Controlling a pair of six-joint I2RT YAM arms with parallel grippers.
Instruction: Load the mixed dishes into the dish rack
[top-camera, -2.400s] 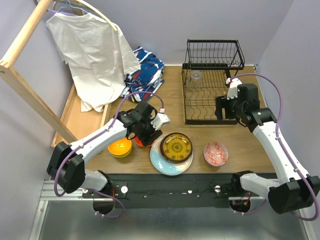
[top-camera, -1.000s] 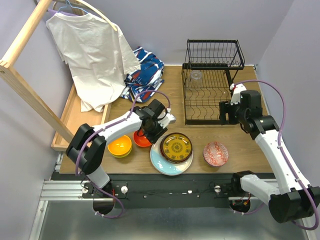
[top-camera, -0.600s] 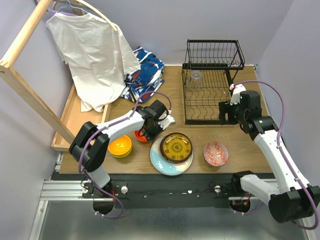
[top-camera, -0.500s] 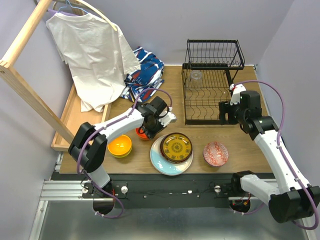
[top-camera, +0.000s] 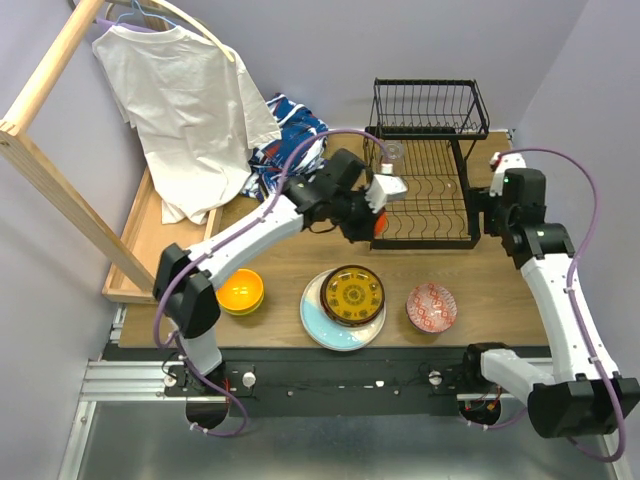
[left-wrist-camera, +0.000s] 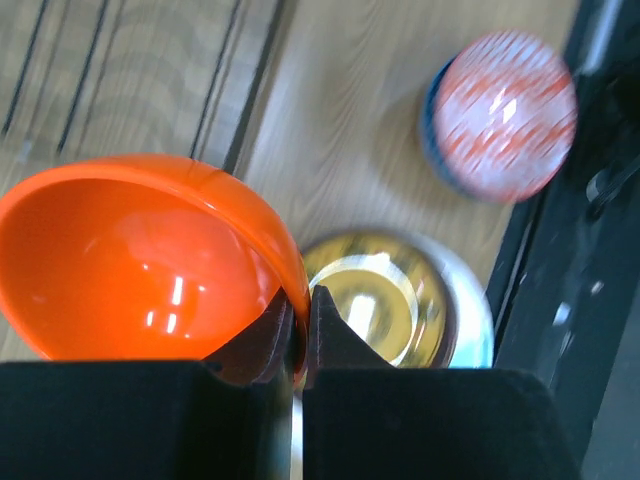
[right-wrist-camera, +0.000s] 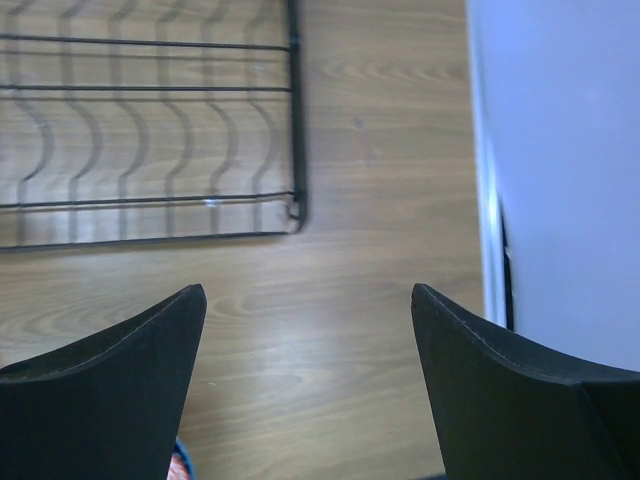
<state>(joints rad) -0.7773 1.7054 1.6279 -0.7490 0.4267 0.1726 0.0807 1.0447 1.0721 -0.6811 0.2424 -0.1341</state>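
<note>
My left gripper (left-wrist-camera: 300, 320) is shut on the rim of a glossy orange bowl (left-wrist-camera: 140, 260) and holds it in the air. In the top view it (top-camera: 372, 215) hangs at the front left corner of the black wire dish rack (top-camera: 425, 95), where a clear glass cup (top-camera: 393, 152) stands. On the table below lie a yellow-brown plate (top-camera: 352, 293) stacked on a pale blue plate (top-camera: 318, 320), a red-patterned bowl (top-camera: 431, 306) and a yellow bowl (top-camera: 240, 290). My right gripper (right-wrist-camera: 307, 292) is open and empty over bare table, right of the rack (right-wrist-camera: 297, 110).
A white T-shirt (top-camera: 180, 100) hangs from a wooden frame (top-camera: 50, 170) at the left. Folded blue and red cloth (top-camera: 290, 150) lies behind my left arm. A shallow wooden tray (top-camera: 165, 240) sits on the left. The wall (right-wrist-camera: 560, 150) stands close on the right.
My left gripper shut on the orange bowl beside the plates, lifted it and carried it up and right to the rack. My right arm drew back from the rack towards the right.
</note>
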